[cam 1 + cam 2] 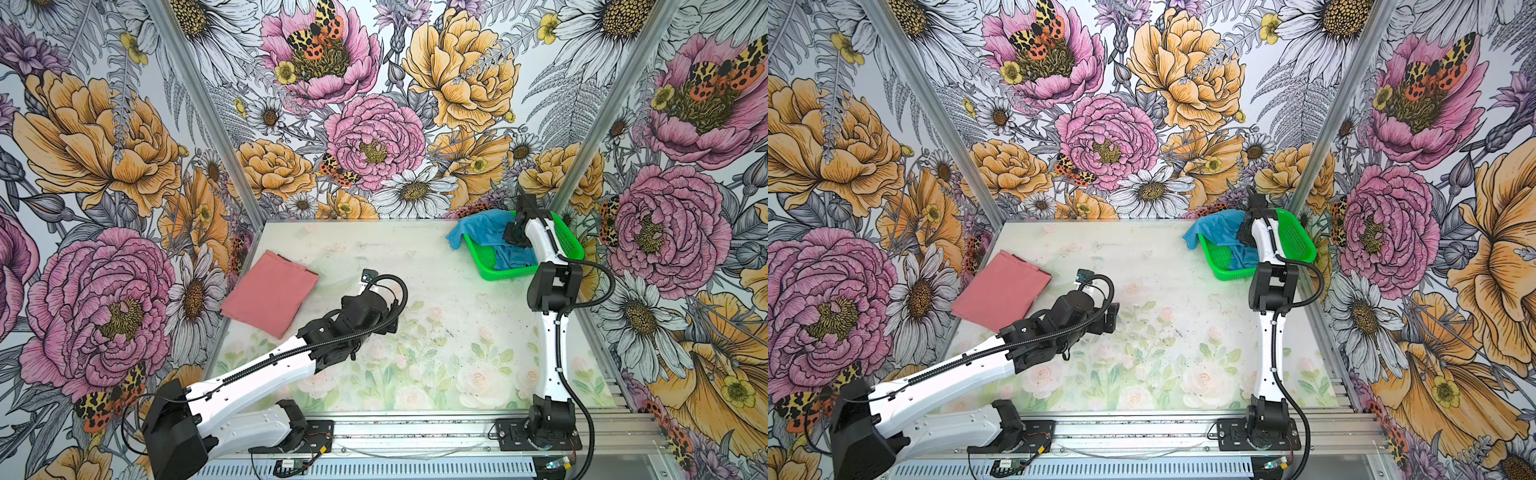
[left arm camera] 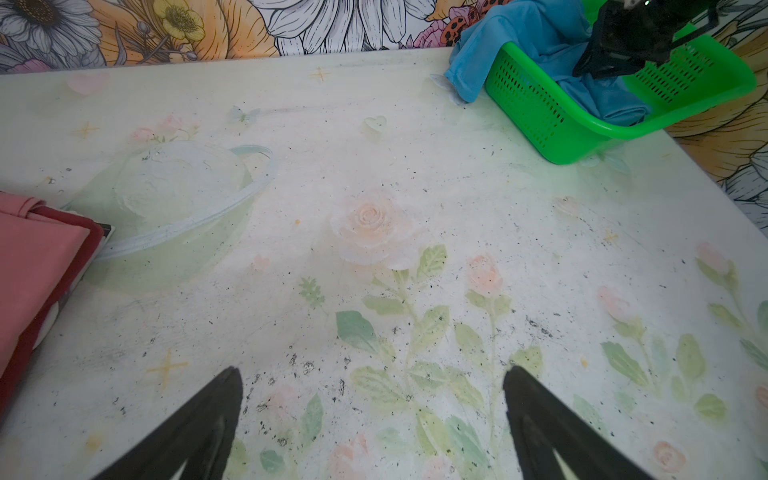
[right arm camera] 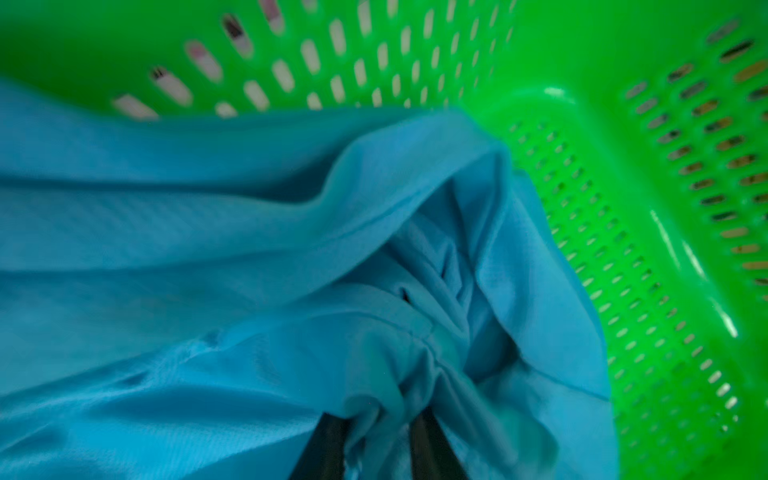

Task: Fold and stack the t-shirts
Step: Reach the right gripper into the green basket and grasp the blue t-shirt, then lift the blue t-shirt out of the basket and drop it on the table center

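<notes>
The salmon pink t-shirt (image 1: 270,293) (image 1: 1003,291) lies folded flat at the table's left; its edge shows in the left wrist view (image 2: 37,266). The sky blue t-shirt (image 1: 482,232) (image 1: 1217,228) (image 2: 478,58) sits crumpled in the green basket (image 1: 565,237) (image 1: 1296,237) (image 2: 536,112) at the back right, one part hanging over the rim onto the table. My right gripper (image 1: 513,235) (image 1: 1246,232) (image 3: 376,419) reaches down into the basket (image 3: 623,124), shut on a bunched fold of the blue t-shirt (image 3: 249,249). My left gripper (image 2: 372,415) hovers open and empty over the table's middle.
Floral walls with metal corner posts close the table in at the back and both sides. The basket stands against the back right corner. An aluminium rail (image 1: 415,432) with both arm bases runs along the front edge. A dark red edge (image 2: 89,249) shows under the pink t-shirt.
</notes>
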You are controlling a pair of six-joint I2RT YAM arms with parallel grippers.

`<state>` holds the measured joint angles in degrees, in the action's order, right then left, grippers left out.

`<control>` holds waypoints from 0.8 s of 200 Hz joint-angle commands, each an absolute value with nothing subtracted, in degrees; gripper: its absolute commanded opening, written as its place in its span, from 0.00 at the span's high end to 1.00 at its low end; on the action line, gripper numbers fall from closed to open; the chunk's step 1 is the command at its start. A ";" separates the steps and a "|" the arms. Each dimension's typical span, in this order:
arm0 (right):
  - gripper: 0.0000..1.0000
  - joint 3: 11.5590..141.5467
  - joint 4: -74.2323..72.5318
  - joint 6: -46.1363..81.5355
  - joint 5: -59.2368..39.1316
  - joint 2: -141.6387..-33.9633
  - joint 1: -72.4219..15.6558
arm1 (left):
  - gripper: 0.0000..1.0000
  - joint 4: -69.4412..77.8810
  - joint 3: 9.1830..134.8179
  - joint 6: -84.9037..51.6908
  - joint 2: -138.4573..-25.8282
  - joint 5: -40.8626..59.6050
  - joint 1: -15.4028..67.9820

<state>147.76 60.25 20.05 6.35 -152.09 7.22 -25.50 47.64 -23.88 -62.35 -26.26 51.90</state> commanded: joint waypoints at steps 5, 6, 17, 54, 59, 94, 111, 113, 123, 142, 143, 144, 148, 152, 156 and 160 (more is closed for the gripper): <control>0.97 153.68 63.72 18.59 6.15 -146.45 6.35 | 0.01 -25.39 46.08 -23.43 -59.68 -27.06 52.12; 0.98 153.87 63.72 18.39 6.06 -146.35 6.29 | 0.01 -25.35 46.02 -23.45 -59.64 -27.11 52.12; 0.99 154.99 63.72 16.37 4.93 -143.11 5.95 | 0.01 -25.36 45.86 -23.12 -58.74 -27.25 52.18; 1.00 154.89 63.72 9.56 -0.14 -130.68 1.88 | 0.01 -25.80 46.04 -22.41 -56.95 -27.37 51.62; 1.00 154.83 63.72 8.73 -0.81 -128.98 0.97 | 0.01 -26.07 46.28 -22.30 -56.71 -27.10 51.27; 1.00 154.59 63.65 6.59 -11.24 -118.44 -5.14 | 0.01 -29.54 50.22 -24.24 -55.90 -16.58 42.13; 1.00 153.67 63.81 6.63 -15.72 -113.82 -8.92 | 0.01 -29.95 51.72 -24.87 -55.19 -12.36 36.79; 1.00 153.53 63.81 6.60 -16.12 -113.36 -9.37 | 0.01 -29.97 51.80 -24.87 -55.02 -12.38 36.22; 1.00 151.65 63.73 6.25 -17.52 -110.19 -11.95 | 0.01 -29.95 52.41 -24.64 -54.32 -10.78 33.88; 1.00 146.41 63.72 5.73 -18.90 -104.67 -16.69 | 0.01 -29.89 53.32 -24.01 -53.38 -8.22 29.38; 1.00 146.11 63.72 5.68 -18.94 -104.32 -16.96 | 0.01 -29.93 53.38 -23.96 -53.36 -8.06 29.10; 1.00 145.96 63.72 5.61 -18.96 -103.97 -17.23 | 0.01 -29.91 53.41 -23.93 -53.31 -7.90 28.97; 1.00 144.50 63.59 5.35 -18.90 -102.96 -18.23 | 0.01 -29.90 53.56 -23.79 -53.19 -7.14 28.15; 1.00 143.03 63.47 5.16 -18.62 -101.75 -19.12 | 0.01 -30.00 53.69 -23.68 -53.16 -6.57 27.35; 1.00 141.85 63.33 5.05 -18.24 -100.67 -20.00 | 0.01 -30.01 53.79 -23.57 -53.16 -5.94 26.57; 1.00 140.54 63.24 4.75 -17.55 -99.72 -20.73 | 0.01 -29.99 53.83 -23.43 -53.16 -5.51 25.99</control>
<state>146.91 63.13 6.68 -15.66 -103.88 -16.97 -29.19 51.92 -24.05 -54.08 -12.01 29.56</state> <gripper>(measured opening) 0.053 0.988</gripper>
